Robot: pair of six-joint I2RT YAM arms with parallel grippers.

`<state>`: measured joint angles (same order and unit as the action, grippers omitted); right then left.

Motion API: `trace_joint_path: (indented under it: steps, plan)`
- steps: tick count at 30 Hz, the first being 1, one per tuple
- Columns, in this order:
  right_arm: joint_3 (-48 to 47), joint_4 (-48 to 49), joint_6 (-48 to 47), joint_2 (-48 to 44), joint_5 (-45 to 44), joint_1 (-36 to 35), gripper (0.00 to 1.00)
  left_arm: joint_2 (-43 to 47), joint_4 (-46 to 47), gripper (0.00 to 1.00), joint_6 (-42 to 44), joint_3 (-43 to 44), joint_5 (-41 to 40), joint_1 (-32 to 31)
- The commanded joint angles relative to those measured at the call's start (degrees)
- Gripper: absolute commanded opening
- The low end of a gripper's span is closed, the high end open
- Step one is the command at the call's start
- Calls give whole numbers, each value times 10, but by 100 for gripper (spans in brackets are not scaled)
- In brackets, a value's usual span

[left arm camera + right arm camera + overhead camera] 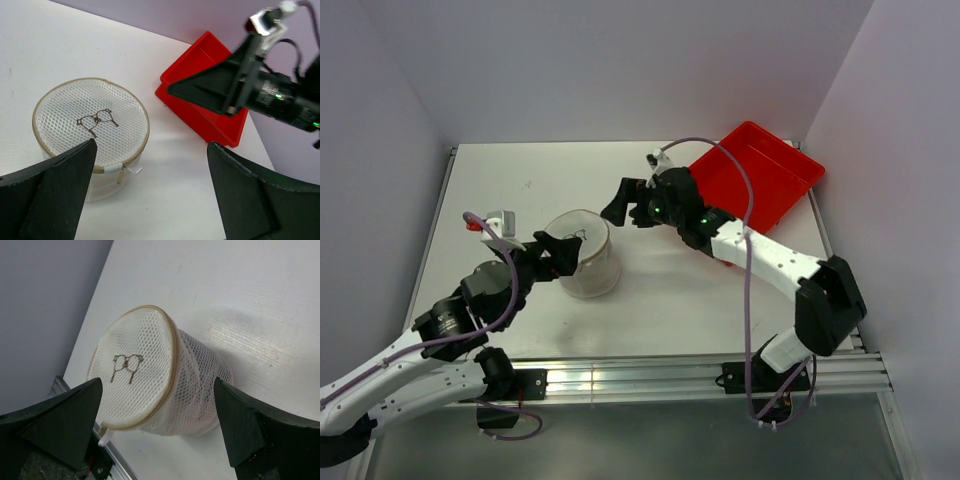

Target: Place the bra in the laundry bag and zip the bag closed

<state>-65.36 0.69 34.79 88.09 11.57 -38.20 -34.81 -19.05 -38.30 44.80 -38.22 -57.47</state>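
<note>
— White table (520, 185), pale lilac walls on three sides. How many things lie on it?
— Two: one bag (588, 256) and one red tray (775, 175). The bag stands upright left of the middle. The tray sits in the far right corner, well apart from it.
— And the arms?
— Two, each with one purple cable. The left claw (563, 256) is at the bag's left side, fingers spread wide, holding nothing. The right claw (628, 210) hovers off the bag's far right, between bag and tray, also spread wide and holding nothing.
— Does either touch the bag?
— From above, the left fingertips look just beside the mesh wall; whether they touch cannot be told. The right claw is apart from it.
— The lid?
— One round lid (60, 115) lies flat on the tan rim, with one dark squiggle (97, 120) in its middle. One zip pull (121, 175) hangs at the rim, a small white tab beside it.
— And inside?
— The mesh hides it; nothing can be made out.
</note>
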Motion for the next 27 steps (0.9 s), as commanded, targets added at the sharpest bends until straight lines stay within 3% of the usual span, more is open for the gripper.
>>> trace_joint_path:
  steps: [1,10,16,23,27]
  plan:
    - [29,0,-27,-104,-37,2,100,12,-28,99,18,20,1,-2]
    - [168,-18,-79,-373,-163,4,100,83,-66,99,28,25,-6,-2]
    - [239,-53,-89,-506,-236,6,100,141,-104,99,31,23,8,-3]
    - [339,-59,-48,-565,-255,5,100,183,-155,99,4,2,23,-2]
    - [337,-62,-53,-579,-258,4,100,195,-151,99,11,-9,25,-2]
